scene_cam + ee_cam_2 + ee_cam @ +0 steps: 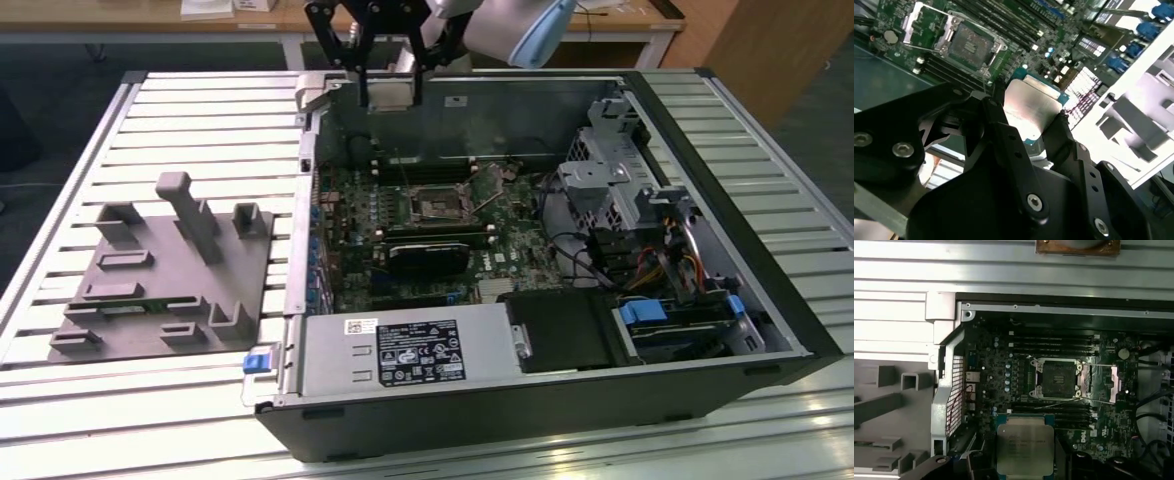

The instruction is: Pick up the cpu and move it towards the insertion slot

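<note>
Gripping the cpu (1030, 107) by its edges, the pincer (388, 95) hangs above the open case's motherboard. The insertion slot (439, 202) lies at about five o'clock from it in the exterior view. Judgement: keep the chip level and square to the socket frame.

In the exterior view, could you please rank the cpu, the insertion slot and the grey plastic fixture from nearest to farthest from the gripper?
1. The cpu: held between the fingers of the gripper, above the motherboard.
2. The insertion slot: on the motherboard, inside the open case.
3. The grey plastic fixture: outside the case, towards the exterior view's left.
</note>
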`<state>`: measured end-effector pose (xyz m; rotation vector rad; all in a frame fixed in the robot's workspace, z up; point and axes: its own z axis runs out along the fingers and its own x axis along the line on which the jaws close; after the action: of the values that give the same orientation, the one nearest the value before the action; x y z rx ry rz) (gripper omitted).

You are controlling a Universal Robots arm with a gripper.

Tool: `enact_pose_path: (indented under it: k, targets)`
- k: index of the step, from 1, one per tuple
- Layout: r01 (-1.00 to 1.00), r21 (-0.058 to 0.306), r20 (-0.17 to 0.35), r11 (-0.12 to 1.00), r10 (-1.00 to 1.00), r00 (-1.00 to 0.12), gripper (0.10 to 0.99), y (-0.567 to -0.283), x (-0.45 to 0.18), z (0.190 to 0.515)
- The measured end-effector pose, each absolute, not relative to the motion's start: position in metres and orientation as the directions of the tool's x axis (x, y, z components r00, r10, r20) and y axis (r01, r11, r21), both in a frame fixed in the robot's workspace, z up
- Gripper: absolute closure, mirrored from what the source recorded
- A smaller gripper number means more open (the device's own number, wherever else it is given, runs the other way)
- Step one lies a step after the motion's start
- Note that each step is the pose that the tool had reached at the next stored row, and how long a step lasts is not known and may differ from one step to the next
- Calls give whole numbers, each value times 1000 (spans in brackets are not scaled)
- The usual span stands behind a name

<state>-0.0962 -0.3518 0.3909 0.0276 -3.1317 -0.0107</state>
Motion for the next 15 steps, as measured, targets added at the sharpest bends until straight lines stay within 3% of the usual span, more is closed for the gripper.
enact_pose_path:
  k: [15]
  targets:
    - [-18,10,-2,1000,-18,-1000,541,-326,-60,387]
